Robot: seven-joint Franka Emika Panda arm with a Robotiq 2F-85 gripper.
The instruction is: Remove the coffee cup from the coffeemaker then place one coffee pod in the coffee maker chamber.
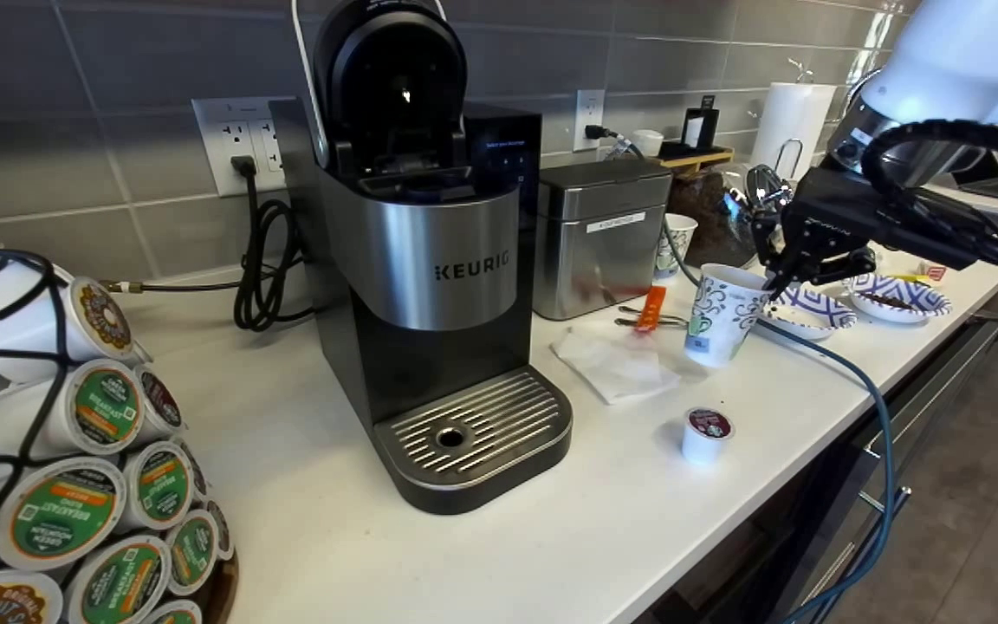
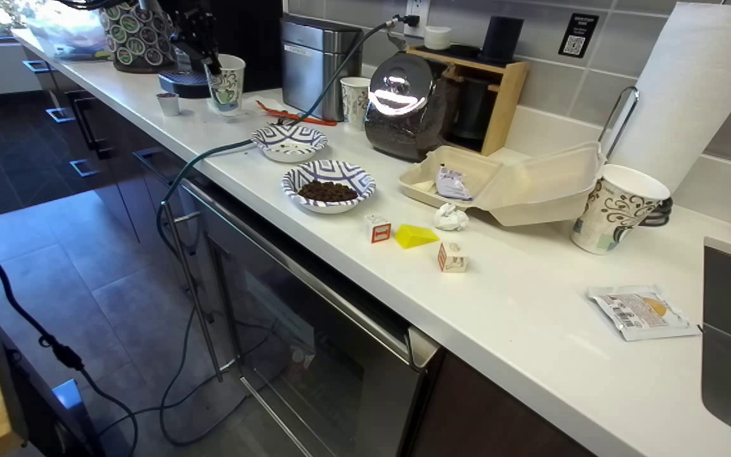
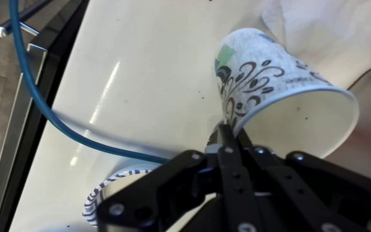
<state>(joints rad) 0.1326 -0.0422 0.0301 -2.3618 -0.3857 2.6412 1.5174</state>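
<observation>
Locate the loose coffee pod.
In an exterior view, the coffee pod stands on the counter, right of the coffeemaker, near the held paper cup.

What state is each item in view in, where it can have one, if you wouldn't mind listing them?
Coffee maker: lid raised, display lit.
Tool: closed on the rim of the coffee cup.
Coffee cup: off the coffee maker, held.
Coffee pod: upright on the counter, printed top up.
Takeout container: hinged open.
One patterned bowl: holding small dark pieces.
Plug beside the coffee maker: in a wall outlet.

clamshell box [image 2: 540, 187]: open, packet [image 2: 452, 184] inside | yellow block [image 2: 415, 237]: between two lettered cubes [image 2: 453, 258]
</observation>
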